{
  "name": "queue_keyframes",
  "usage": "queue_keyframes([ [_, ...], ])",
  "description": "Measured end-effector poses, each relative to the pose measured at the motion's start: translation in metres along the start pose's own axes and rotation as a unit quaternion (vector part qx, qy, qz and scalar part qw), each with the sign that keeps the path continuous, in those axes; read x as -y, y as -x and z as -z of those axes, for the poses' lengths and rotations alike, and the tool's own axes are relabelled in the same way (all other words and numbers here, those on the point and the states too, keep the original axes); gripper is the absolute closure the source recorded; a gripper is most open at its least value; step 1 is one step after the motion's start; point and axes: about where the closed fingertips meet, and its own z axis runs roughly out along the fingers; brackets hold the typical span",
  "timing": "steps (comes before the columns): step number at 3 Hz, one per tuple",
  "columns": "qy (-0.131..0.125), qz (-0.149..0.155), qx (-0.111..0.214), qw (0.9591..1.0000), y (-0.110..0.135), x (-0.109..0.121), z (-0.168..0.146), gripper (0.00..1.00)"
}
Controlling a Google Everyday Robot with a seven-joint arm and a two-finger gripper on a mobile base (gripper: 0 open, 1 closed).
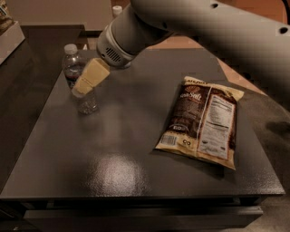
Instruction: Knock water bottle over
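The water bottle (77, 77) is a small clear ribbed plastic bottle with a white cap and a dark label band. It stands upright on the dark table (122, 163) near its far left corner. My gripper (87, 80), with cream-coloured fingers, reaches down from the grey arm (181, 22) and is open in front of the bottle, overlapping its body in the camera view.
A brown and white snack bag (201, 120) lies flat on the right half of the table. A second white-capped bottle (117, 10) shows behind the arm at the far edge. A pale box (9, 38) stands at the far left.
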Motion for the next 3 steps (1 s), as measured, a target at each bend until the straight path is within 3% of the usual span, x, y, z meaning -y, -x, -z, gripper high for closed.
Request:
queue_keyframes([
  [2, 0.033, -0.002, 0.023, 0.9992, 0.013, -0.019, -0.015, 0.00],
  [3, 0.044, -0.002, 0.026, 0.9987, 0.014, -0.025, -0.020, 0.17],
])
